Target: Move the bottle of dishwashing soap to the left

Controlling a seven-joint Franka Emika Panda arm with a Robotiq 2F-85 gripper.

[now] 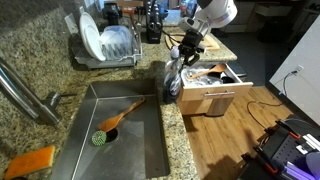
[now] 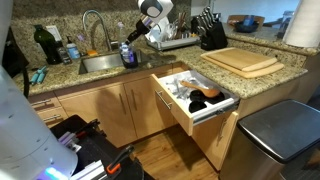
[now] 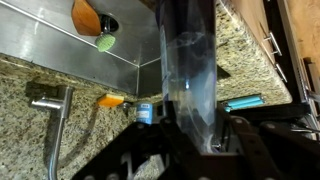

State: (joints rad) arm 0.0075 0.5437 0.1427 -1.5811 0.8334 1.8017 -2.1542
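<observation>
Counts, left to right in an exterior view:
- 1 orange sponge (image 1: 30, 160) on the bench (image 1: 30, 60)
- 1 faucet (image 1: 25, 92)
- 1 sink (image 1: 140, 150) holding 1 brush (image 1: 115, 120) with a green head
- 1 dish rack (image 1: 105, 42) behind the sink
- 1 bottle (image 1: 173, 82)
- 1 open drawer (image 1: 220, 95)

Obscured:
- The faucet is cut off by the left frame edge.
- Apart from a wooden spoon, the drawer contents are too small to identify.
- The wrist view crops the bottle at the upper frame edge.
- I cannot tell whether the bottle's base touches the bench.

The bottle is over the narrow bench strip between sink and drawer, just right of the sink. The jaws come from above and are closed on its upper part. In the wrist view the translucent body fills the centre between the two dark fingers.
</observation>
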